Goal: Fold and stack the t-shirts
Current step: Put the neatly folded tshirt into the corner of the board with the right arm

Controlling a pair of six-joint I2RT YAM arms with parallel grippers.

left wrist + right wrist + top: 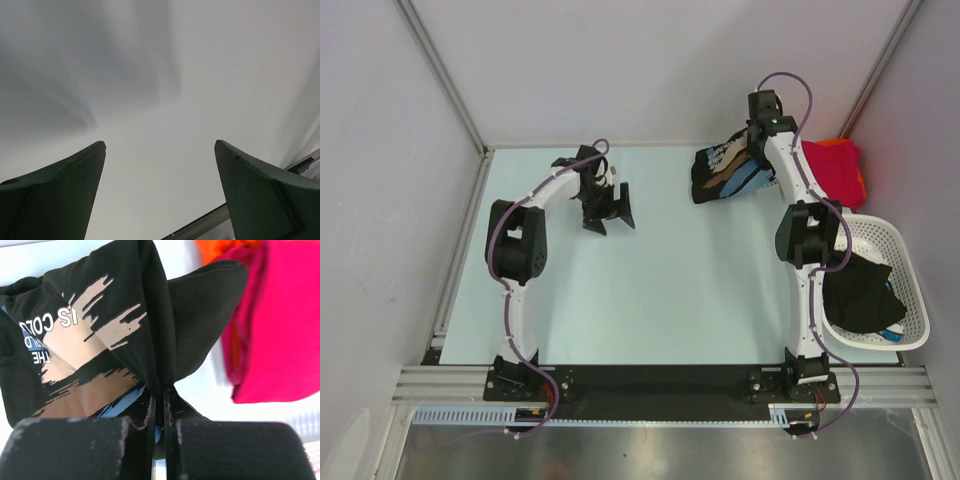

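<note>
Right wrist view: at the bottom of the frame the right pincer [159, 405] is pressed closed on a fold of the black t-shirt [100, 330], which hangs bunched, its tan, blue and white print creased. Beyond it, at right, lie the crimson t-shirt [280, 325] and, at the top edge, the orange t-shirt [220, 250]. From above, all three are at the upper right of the tabletop [650, 300]. The left pincer [612, 222], upper left of centre, gapes wide and empty. The step is probably moving the black shirt; next it needs laying on the crimson t-shirt.

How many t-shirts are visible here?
4: a black printed t-shirt pinched in the right hand, a crimson t-shirt and an orange t-shirt beside it, a second black t-shirt in the basket. More may be hidden.
</note>
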